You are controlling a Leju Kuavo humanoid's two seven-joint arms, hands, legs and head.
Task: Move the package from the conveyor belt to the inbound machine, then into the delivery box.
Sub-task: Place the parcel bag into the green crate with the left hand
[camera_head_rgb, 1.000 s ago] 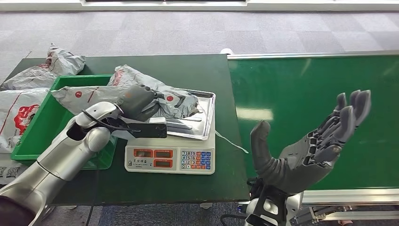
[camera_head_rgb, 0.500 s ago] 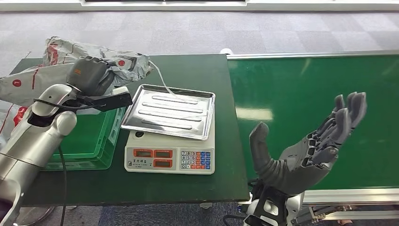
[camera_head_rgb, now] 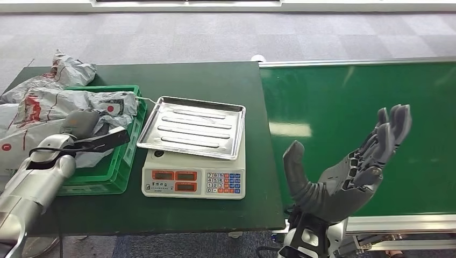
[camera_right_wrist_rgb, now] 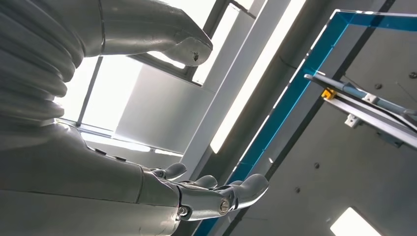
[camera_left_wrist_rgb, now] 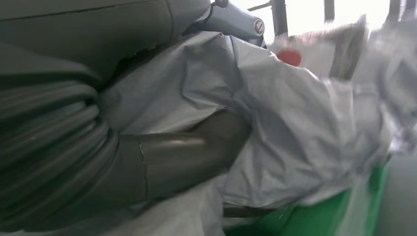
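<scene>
The left hand, fingers clamped on the parcel, should lower it fully inside the green box at nine o'clock; right hand fingers apart.

Crinkled glossy grey plastic package, shiny ribbed metal scale tray, glossy green conveyor belt.
</scene>
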